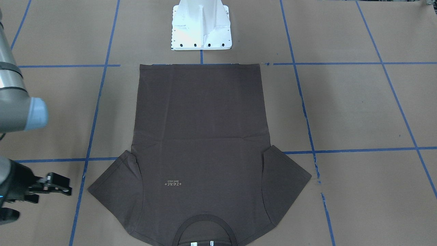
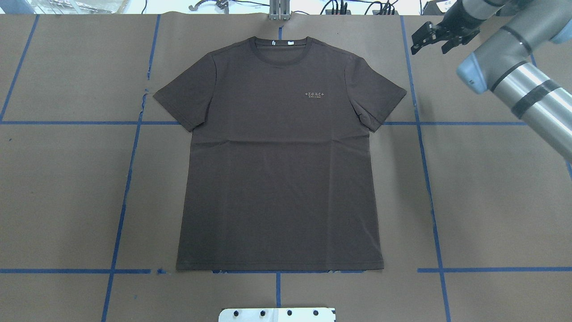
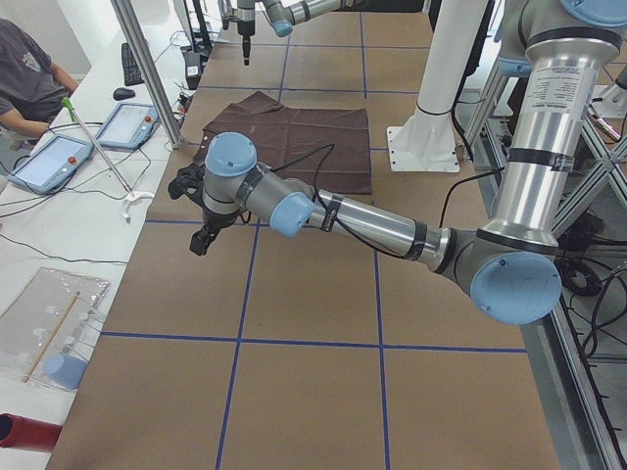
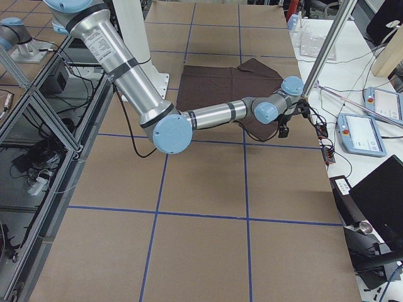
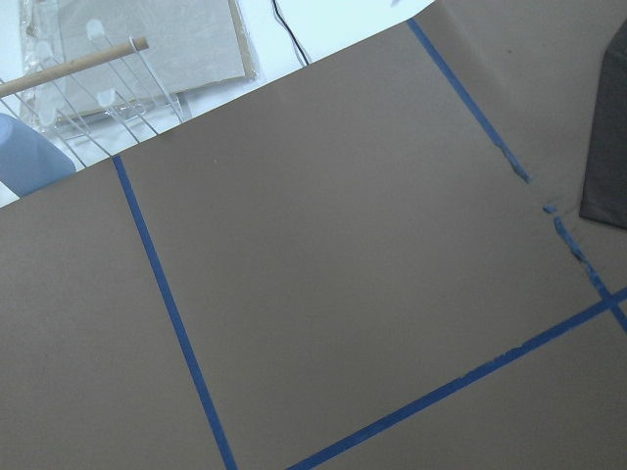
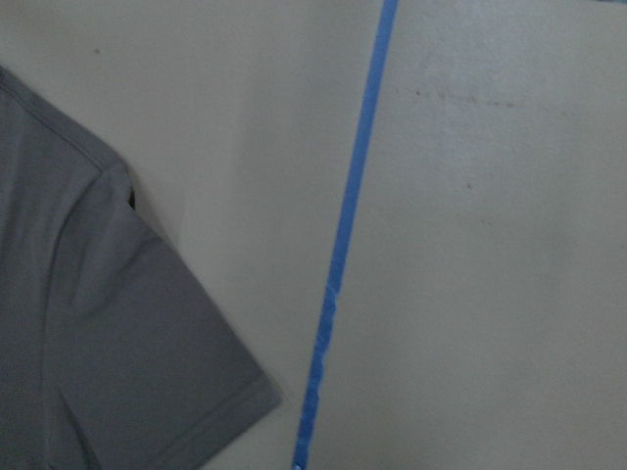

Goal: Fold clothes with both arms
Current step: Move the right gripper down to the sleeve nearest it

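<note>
Hovering over the table (image 2: 67, 201) well to the left of the cloth, the left gripper (image 3: 201, 238) touches nothing, and its jaws are wide open. Mid-table the dark brown T-shirt (image 2: 277, 170) lies flat, logo side up, collar (image 2: 281, 56) away from the robot's base and sleeves (image 2: 178, 100) spread (not one fold made, so by my reckoning the whole job is left). Near its right shoulder but apart from it, the right gripper (image 2: 429, 47) hangs with jaws spread, holding nothing.
</note>
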You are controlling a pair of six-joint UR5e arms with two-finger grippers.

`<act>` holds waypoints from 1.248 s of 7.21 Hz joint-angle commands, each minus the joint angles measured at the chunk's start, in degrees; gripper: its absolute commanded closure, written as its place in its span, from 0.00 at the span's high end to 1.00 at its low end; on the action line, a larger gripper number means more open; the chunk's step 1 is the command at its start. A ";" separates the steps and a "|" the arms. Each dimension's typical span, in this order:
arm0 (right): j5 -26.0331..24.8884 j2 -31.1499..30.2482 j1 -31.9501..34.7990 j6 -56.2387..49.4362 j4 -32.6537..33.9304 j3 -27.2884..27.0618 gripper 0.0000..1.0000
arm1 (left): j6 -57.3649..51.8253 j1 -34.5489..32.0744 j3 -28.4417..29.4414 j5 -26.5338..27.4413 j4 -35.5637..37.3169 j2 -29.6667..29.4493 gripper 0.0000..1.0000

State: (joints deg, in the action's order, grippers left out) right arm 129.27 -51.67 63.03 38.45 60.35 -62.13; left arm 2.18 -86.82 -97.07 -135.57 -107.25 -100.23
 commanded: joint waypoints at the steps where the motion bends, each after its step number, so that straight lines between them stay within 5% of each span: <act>1: -7.97 1.92 -5.80 6.45 -6.74 5.26 1.00 | 0.72 0.07 0.30 -0.05 -0.07 -1.19 1.00; 7: -8.24 0.17 -8.01 7.95 -2.00 5.09 1.00 | 1.07 0.07 0.12 -0.14 0.02 -1.28 1.00; 8: -8.24 0.25 -8.01 8.04 -1.73 5.09 0.97 | 0.99 0.07 0.21 -0.14 0.02 -1.19 1.00; 9: -8.15 0.34 -8.01 8.21 -1.64 5.09 0.74 | 0.99 0.07 0.38 -0.14 0.02 -1.19 1.00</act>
State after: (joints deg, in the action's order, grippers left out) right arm 121.05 -51.42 55.04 46.51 58.41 -57.04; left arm 3.19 -86.75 -96.83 -135.70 -107.23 -101.45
